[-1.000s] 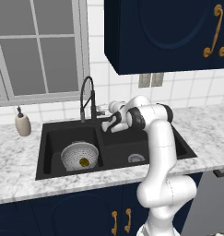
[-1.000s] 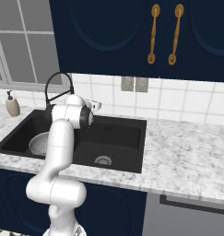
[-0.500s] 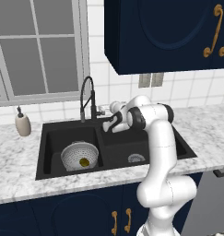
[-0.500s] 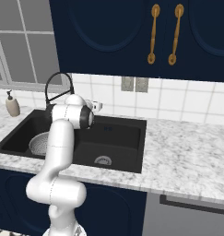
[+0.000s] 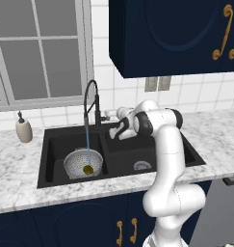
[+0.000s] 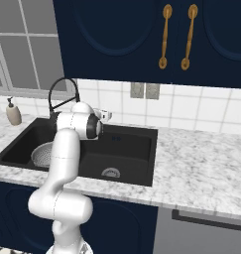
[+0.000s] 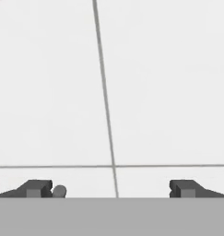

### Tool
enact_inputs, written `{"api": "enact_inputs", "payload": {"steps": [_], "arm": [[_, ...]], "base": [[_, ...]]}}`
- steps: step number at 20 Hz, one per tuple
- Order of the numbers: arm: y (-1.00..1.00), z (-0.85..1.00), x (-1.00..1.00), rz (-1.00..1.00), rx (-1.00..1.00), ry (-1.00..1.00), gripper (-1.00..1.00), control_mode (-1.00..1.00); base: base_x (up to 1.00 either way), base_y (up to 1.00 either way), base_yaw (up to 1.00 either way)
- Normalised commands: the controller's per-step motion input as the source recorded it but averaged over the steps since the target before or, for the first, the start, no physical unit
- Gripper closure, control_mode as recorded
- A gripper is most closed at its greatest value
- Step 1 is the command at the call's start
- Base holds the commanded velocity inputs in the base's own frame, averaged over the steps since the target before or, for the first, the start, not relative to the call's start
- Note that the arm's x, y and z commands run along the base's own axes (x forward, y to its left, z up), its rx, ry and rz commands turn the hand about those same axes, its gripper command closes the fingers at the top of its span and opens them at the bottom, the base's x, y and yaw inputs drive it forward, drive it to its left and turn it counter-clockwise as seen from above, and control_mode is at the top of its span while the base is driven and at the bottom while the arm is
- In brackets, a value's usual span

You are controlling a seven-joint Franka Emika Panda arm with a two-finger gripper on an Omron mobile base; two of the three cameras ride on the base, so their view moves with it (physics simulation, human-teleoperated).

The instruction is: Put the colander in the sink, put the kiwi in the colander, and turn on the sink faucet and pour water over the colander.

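Water (image 5: pixel 87 144) runs onto the kiwi (image 5: pixel 88 170) in the colander (image 5: pixel 83 163); the gripper (image 7: pixel 111 189) (fingers spread wide) sits at the faucet's (image 5: pixel 91 103) three o'clock.

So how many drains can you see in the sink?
1: a round metal drain in the right basin of the sink. The left basin's may be hidden under the colander.

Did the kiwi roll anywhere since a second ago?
No. The kiwi sits in the same spot inside the colander, in the left basin of the sink, now with water falling on it.
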Motion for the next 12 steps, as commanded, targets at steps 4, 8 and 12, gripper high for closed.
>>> {"api": "enact_inputs", "payload": {"steps": [4, 8, 12], "arm": [[-0.89, 0.0, 0.0, 0.0, 0.04, 0.0, -1.0, -1.0], [-0.84, 0.0, 0.0, 0.0, 0.03, 0.01, -1.0, -1.0], [-0.78, 0.0, 0.0, 0.0, 0.02, 0.01, -1.0, -1.0]], "base": [[0.0, 0.0, 0.0], [0.0, 0.0, 0.0], [0.0, 0.0, 0.0]]}}
